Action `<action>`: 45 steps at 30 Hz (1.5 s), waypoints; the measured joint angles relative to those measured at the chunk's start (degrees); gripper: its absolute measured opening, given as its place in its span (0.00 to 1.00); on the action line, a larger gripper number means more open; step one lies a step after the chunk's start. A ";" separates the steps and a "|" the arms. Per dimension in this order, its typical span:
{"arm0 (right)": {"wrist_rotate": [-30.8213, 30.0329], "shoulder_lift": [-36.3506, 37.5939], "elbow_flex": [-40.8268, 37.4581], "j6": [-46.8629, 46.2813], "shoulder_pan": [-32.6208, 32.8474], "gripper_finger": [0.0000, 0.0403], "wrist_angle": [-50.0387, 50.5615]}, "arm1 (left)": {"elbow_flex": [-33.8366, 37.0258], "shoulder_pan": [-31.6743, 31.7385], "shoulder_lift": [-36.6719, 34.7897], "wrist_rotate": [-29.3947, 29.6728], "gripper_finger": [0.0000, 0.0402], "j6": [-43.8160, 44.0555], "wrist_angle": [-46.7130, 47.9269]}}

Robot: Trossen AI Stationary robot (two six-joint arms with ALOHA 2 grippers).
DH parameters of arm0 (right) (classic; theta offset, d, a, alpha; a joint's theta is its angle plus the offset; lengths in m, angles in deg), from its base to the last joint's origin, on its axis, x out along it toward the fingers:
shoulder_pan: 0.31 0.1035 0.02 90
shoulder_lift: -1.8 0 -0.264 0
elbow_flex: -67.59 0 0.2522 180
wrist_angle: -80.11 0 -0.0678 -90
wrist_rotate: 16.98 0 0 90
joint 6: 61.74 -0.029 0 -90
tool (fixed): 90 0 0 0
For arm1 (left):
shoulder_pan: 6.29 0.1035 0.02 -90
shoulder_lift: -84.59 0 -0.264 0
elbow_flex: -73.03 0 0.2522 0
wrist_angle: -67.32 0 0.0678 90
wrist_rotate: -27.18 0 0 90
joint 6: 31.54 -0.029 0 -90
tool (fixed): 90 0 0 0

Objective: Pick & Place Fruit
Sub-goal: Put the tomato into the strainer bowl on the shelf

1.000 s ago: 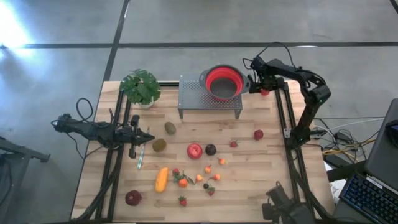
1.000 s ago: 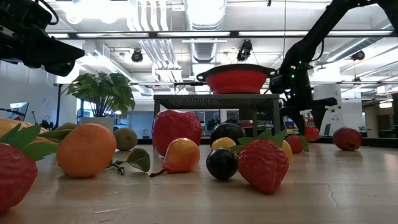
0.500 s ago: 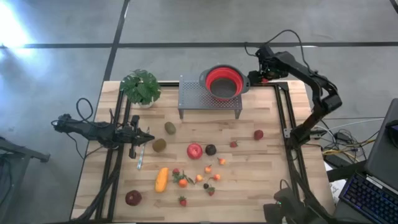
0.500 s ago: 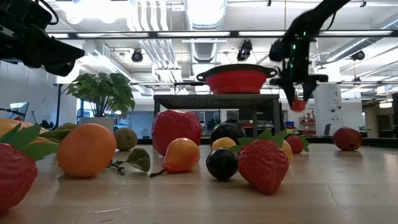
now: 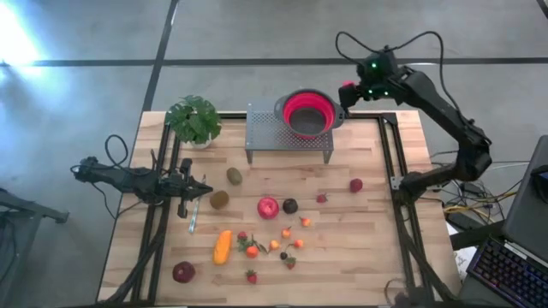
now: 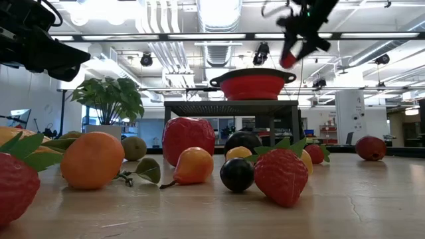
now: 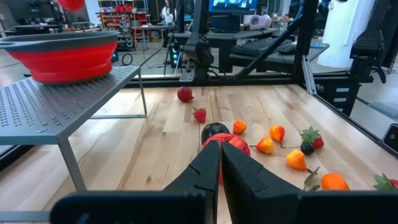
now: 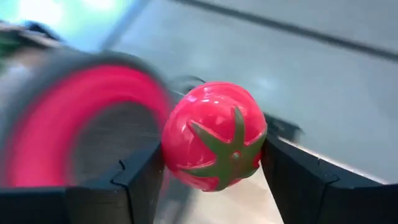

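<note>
My right gripper (image 5: 347, 88) hangs high at the table's far right, just right of the red colander (image 5: 287, 107), shut on a round red fruit with a green star-shaped calyx (image 8: 214, 143). The colander stands on a perforated metal stand (image 5: 267, 133). My left gripper (image 5: 201, 190) waits shut over the table's left side. Loose fruit lies on the wood: a red apple (image 5: 268, 207), a dark plum (image 5: 290, 205), two kiwis (image 5: 234, 176), a long orange piece (image 5: 223, 246) and a small red one (image 5: 355, 185). My right gripper pinches the round red fruit between its two fingers (image 8: 140, 177), one on each opposite side (image 8: 171, 155). The green calyx faces back toward the wrist. The fingers slant down toward the colander. The fruit is lifted clear, well above the table (image 6: 288, 61).
A leafy potted plant (image 5: 194, 120) stands at the far left beside the stand. Several small strawberries and orange bits (image 5: 274, 244) are scattered in the near middle. A dark-red round fruit (image 5: 183, 272) lies near the front left. Bare wood shows at the right.
My right gripper has risen from table height at the stand's right leg, carrying the red fruit up above the colander's rim. It has also tipped from pointing steeply down to slanting and drawn in toward the colander.
</note>
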 joint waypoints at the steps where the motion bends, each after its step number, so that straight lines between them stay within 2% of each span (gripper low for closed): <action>1: 0.50 0.29 0.38 0.11 1.52 0.59 -0.86 | 0.00 0.00 0.00 0.01 0.05 0.00 0.01; 6: 0.78 -0.07 1.31 1.03 8.86 0.57 -3.37 | 0.00 0.00 -0.01 0.00 0.05 0.00 0.01; 11: 0.33 -3.27 1.20 1.61 12.54 0.59 -4.02 | 0.00 -0.02 -0.01 0.01 0.05 0.00 0.02; 23: 0.24 -14.38 2.66 2.64 13.27 0.57 -3.24 | 0.00 0.00 0.00 0.00 0.05 0.00 0.01; 36: 0.18 -20.99 6.33 5.49 13.54 0.63 2.04 | 0.00 -0.01 -0.01 0.00 0.05 0.00 0.02; 45: 0.16 -20.43 7.50 7.48 13.65 0.77 2.11 | 0.00 0.00 -0.02 0.02 0.05 0.00 0.02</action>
